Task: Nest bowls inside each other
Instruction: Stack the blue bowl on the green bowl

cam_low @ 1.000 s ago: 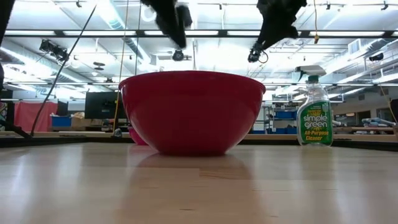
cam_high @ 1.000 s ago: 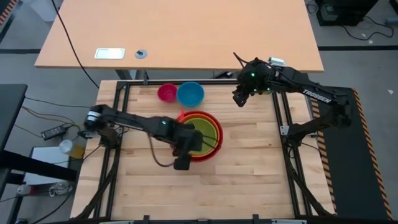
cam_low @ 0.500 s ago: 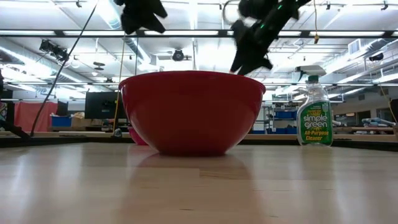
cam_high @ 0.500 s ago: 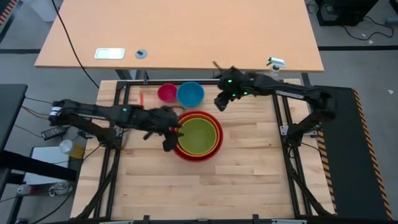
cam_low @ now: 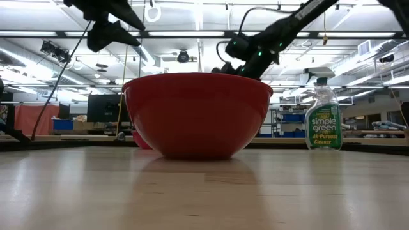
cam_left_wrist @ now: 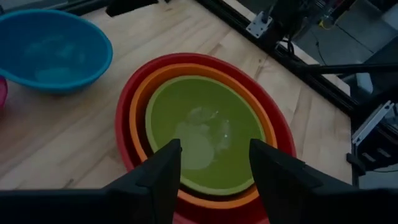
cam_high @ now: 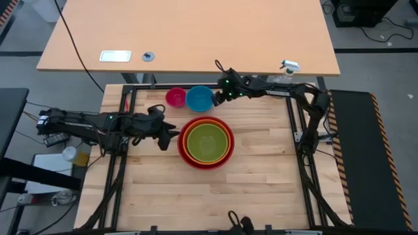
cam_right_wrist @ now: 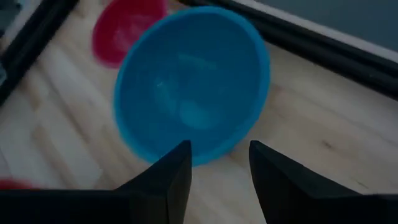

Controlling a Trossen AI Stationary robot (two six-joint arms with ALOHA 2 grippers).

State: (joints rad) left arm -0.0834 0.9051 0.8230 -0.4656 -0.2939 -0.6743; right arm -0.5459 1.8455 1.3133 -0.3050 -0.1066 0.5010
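Since a second ago the left gripper (cam_high: 171, 134) has drawn back from over the stacked bowls to the table just beside their left edge, and the right gripper (cam_high: 217, 96) has come down and leftward to the blue bowl (cam_high: 200, 98).

The yellow-green bowl (cam_high: 208, 141) now sits inside the orange bowl (cam_high: 187, 139), which sits inside the red bowl (cam_high: 224, 158), near the middle of the table. The blue bowl and the pink bowl (cam_high: 175, 97) stand side by side at the far edge, not yet nested.

The step in hand looks like fetching the blue bowl. In the right wrist view the right gripper's fingers (cam_right_wrist: 171, 169) stand apart, empty, with the bowl's near rim just ahead of them. The left gripper is also released and holds nothing.

The next move probably calls for lowering so one finger goes inside the rim and one outside, then pinching, lifting and carrying the bowl over the yellow-green one. A spray bottle (cam_low: 323, 115) stands off to the right, clear of the path.
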